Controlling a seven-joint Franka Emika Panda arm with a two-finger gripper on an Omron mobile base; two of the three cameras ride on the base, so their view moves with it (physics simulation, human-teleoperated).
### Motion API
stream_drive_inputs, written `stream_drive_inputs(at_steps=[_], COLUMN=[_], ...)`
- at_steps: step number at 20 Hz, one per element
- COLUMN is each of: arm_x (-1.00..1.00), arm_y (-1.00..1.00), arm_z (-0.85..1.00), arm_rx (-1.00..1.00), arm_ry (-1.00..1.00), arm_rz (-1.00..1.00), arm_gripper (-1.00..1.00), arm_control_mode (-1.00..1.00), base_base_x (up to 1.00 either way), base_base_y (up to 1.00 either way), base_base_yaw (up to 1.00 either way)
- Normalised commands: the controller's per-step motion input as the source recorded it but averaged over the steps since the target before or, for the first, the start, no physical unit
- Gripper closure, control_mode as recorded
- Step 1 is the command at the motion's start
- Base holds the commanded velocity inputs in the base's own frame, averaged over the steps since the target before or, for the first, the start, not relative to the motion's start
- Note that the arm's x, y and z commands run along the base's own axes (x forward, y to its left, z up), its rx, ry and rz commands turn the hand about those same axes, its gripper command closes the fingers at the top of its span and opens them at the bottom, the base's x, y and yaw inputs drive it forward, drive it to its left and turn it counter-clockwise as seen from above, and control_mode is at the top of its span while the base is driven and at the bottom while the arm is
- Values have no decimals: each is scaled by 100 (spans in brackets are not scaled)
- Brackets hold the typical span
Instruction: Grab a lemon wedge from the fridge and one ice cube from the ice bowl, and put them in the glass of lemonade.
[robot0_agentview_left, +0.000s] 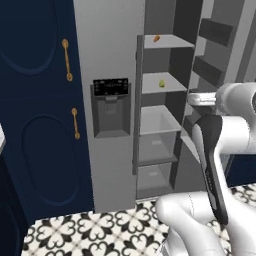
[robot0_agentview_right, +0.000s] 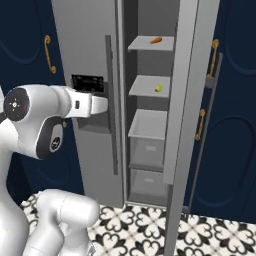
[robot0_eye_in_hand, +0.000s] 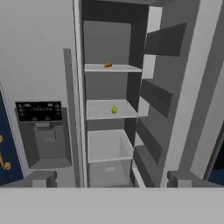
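my gripper (robot0_eye_in_hand: 112, 178) gapes wide, empty; the lemon wedge (robot0_eye_in_hand: 114, 109) two shelves up in the fridge (robot0_eye_in_hand: 109, 92) looks light, slick; i'd pinch its flat sides.

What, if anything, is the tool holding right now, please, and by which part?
Nothing is held. The tool stands open in front of the open fridge, well short of the lemon wedge lying on the second shelf.

- The white arm (robot0_agentview_right: 45, 120) is bent at the elbow, forearm reaching level ahead.
- The claw (robot0_eye_in_hand: 111, 177) holds nothing, its fingertips (robot0_eye_in_hand: 41, 178) spread fully apart.
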Motion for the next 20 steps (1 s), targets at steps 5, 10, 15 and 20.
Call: stream_drive_inputs(at_steps=[5,10,15,20], arm_x=[0,0,0,0], arm_y=[0,0,0,0], arm_z=[0,0,0,0], arm_rx=[0,0,0,0], arm_ry=[0,0,0,0], arm_rz=[0,0,0,0], arm_gripper=[-100,-100,-100,-100], arm_control_mode=[100,100,100,100], base_base_x=[70,96,95,1], base_base_y=[13,0,-11,-16], base_base_yaw=[0,1,5,0])
